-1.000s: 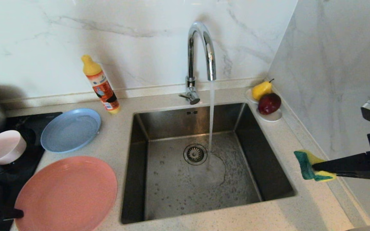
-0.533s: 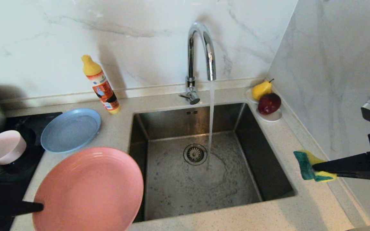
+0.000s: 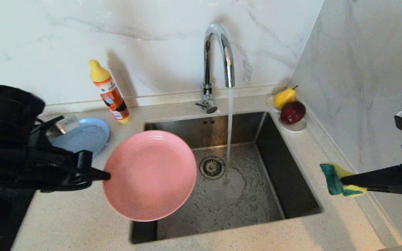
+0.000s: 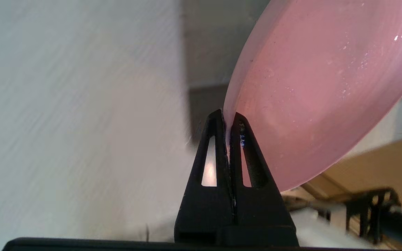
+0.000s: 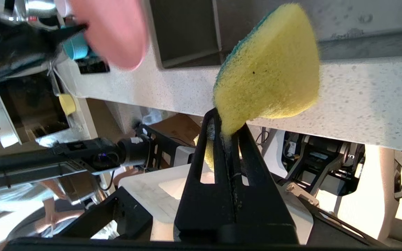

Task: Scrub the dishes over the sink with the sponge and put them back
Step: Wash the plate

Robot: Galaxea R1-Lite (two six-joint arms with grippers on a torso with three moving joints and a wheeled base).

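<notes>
left gripper (image 3: 106, 175) clamps pink plate (image 3: 150, 176) by its rim, over sink (image 3: 291, 195) edge | right gripper (image 3: 342, 181) pinches sponge (image 3: 332, 179) (above right counter) | tap (image 3: 218, 52) running

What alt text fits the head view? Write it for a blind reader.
The left gripper holds a pink plate by its rim over the sink, beside the running tap. The right gripper holds a sponge.

Tap (image 3: 218, 55) and water stream (image 3: 229, 132) block rear sink (image 3: 291, 195); front open.
</notes>
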